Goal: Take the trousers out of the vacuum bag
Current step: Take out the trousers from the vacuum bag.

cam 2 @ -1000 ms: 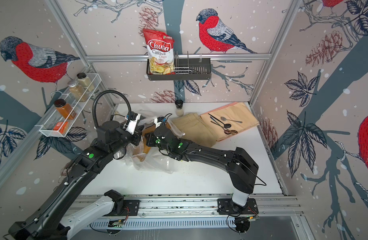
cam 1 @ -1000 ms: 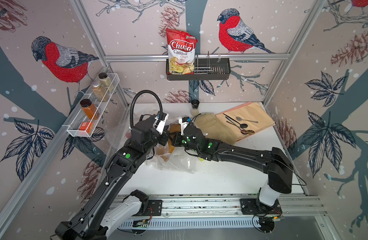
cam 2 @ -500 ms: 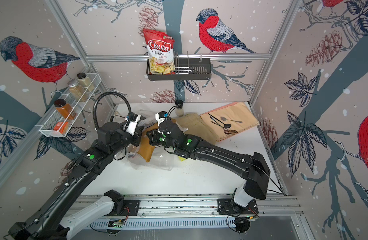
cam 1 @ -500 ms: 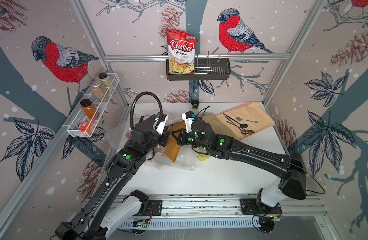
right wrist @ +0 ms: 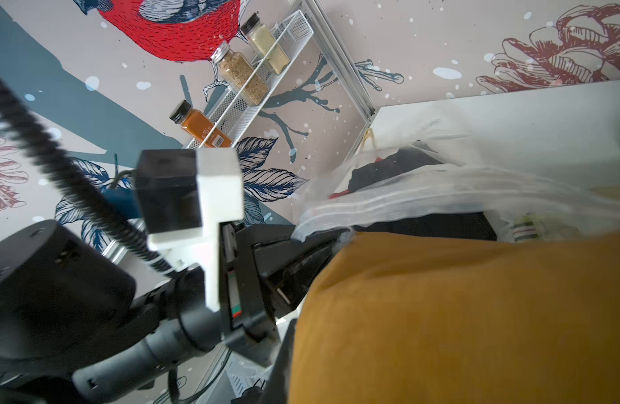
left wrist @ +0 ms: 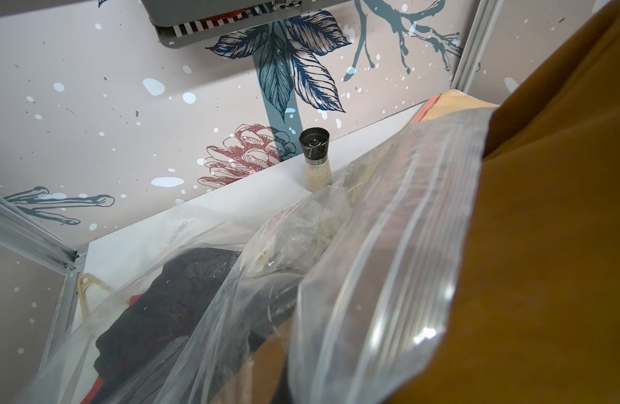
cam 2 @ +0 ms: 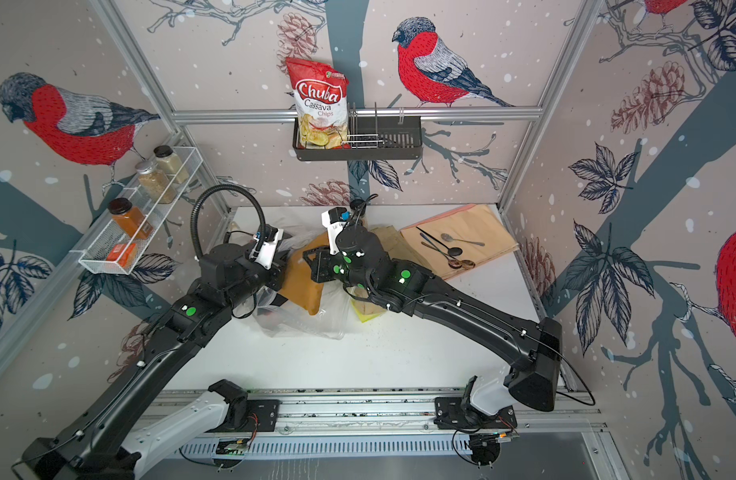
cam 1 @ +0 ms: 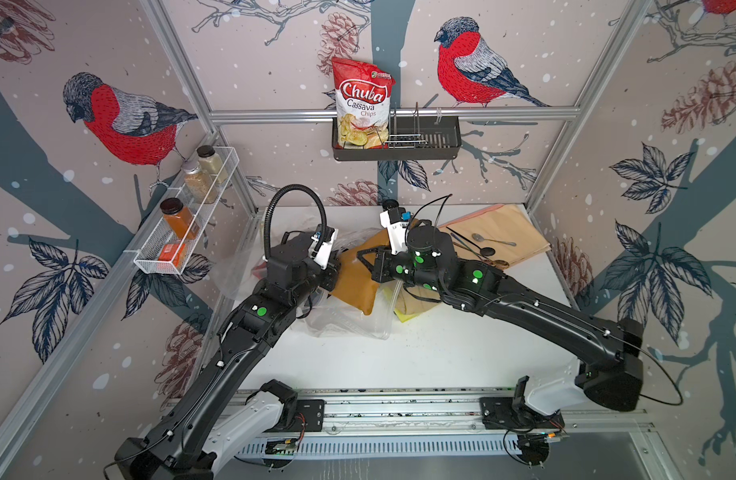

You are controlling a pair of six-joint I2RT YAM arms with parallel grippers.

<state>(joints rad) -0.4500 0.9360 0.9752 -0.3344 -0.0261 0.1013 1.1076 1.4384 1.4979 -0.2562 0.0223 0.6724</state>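
Note:
The vacuum bag [cam 1: 349, 328] lies crumpled and clear on the white table, left of centre in both top views. My left gripper [cam 1: 332, 272] is shut on the bag's zip edge [right wrist: 336, 213] and holds it up. My right gripper [cam 1: 370, 266] is shut on the mustard brown trousers [cam 1: 353, 282], which hang from it above the bag's mouth [cam 2: 301, 286]. Dark trousers [left wrist: 168, 297] and a red piece [left wrist: 95, 388] sit inside the bag. Khaki trousers [cam 2: 389, 241] and yellow ones [cam 2: 360, 315] lie on the table under my right arm. In the left wrist view plastic [left wrist: 371, 262] hides my own fingers.
A peach cloth [cam 1: 511, 224] with spoons lies at the back right. A small grinder [left wrist: 315, 157] stands by the back wall. The chips bag [cam 1: 362, 104] sits in a black wall rack, and a wire spice rack [cam 1: 187, 216] hangs on the left wall.
My right gripper has drawn the mustard brown trousers up and out of the bag, and far more of them shows now. The left gripper has kept its hold on the bag's edge.

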